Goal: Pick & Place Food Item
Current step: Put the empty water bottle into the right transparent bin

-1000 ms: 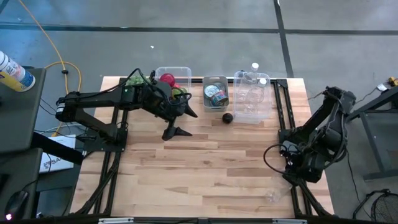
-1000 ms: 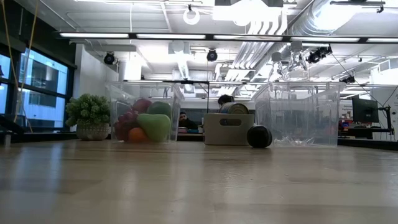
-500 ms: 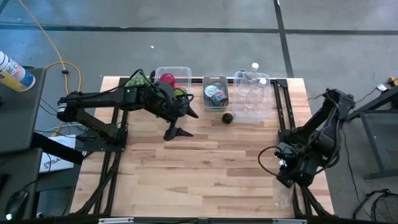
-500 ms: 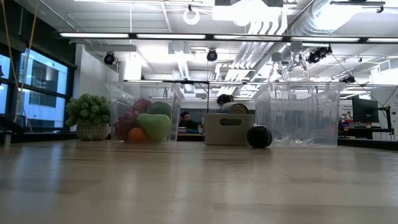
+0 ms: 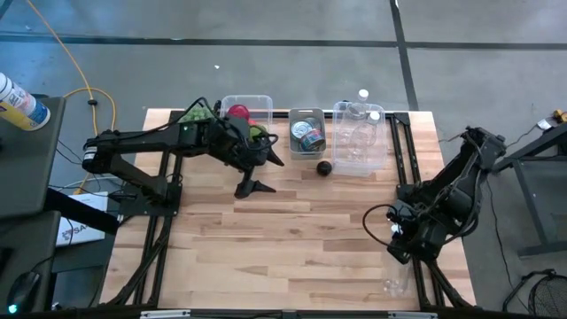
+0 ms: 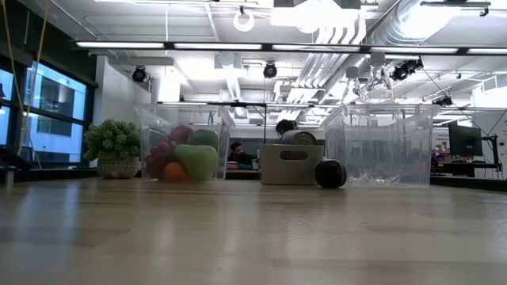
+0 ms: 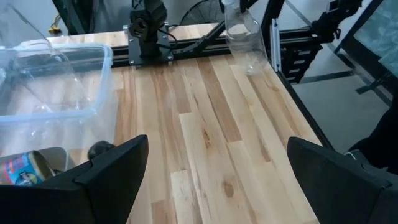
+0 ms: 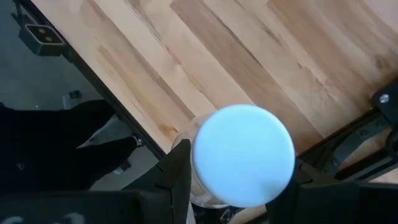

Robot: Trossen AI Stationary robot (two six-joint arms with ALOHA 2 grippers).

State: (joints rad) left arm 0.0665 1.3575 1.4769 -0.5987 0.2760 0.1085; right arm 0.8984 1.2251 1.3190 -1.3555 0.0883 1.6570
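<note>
Left gripper (image 5: 259,175): held above the worktop (image 5: 292,230) near its far edge, just in front of the produce bin (image 5: 245,113); fingers (image 7: 112,171) spread wide, nothing between them.
Right gripper (image 8: 239,171): poised over the worktop's near right corner, fingers closed on a clear bottle (image 5: 396,279) with a pale blue cap (image 8: 244,154); the bottle hangs cap-up by the right edge.
Produce bin: clear, at the far edge toward the left, holding red, green and orange produce.
Middle tray (image 5: 307,133): at the far edge, a can (image 5: 311,139) lying inside.
Dark round item (image 5: 324,167): on the worktop, just in front of the tray.
Clear bin (image 5: 360,140): far right, bottles seen inside.
</note>
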